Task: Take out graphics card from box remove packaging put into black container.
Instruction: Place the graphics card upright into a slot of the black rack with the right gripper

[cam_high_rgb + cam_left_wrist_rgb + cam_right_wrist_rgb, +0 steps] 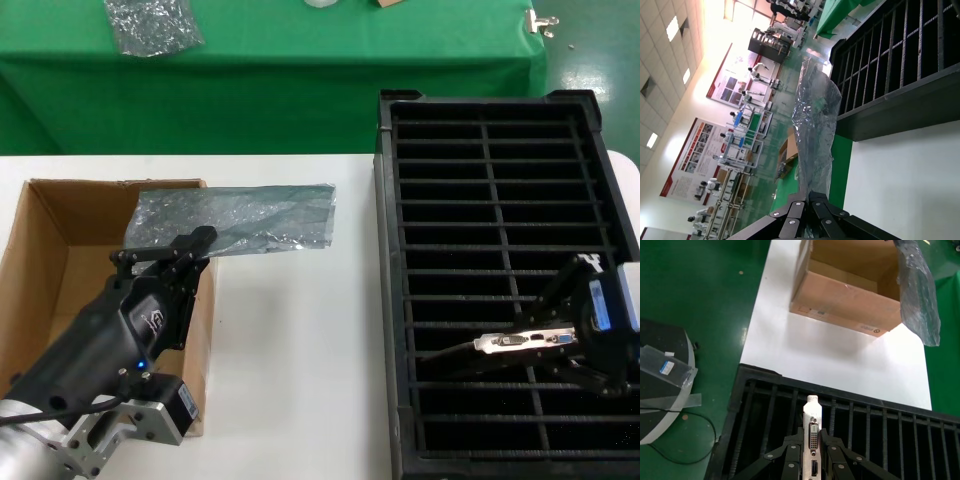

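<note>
My left gripper (200,243) is shut on one end of the shiny grey packaging (240,218), holding it over the box's right wall; the bag stretches out toward the tray. It also shows in the left wrist view (815,120), pinched between the jaws of the left gripper (810,196). The brown cardboard box (45,270) stands open at the left. My right gripper (560,345) is shut on the graphics card (525,341) by its silver bracket, over a slot of the black container (500,150). In the right wrist view the bracket (812,432) sits between the jaws of the right gripper (812,440).
A smaller crumpled silver bag (152,24) lies on the green cloth table at the back. White table surface (300,340) lies between box and tray. A metal clip (541,24) sits at the far right of the green table.
</note>
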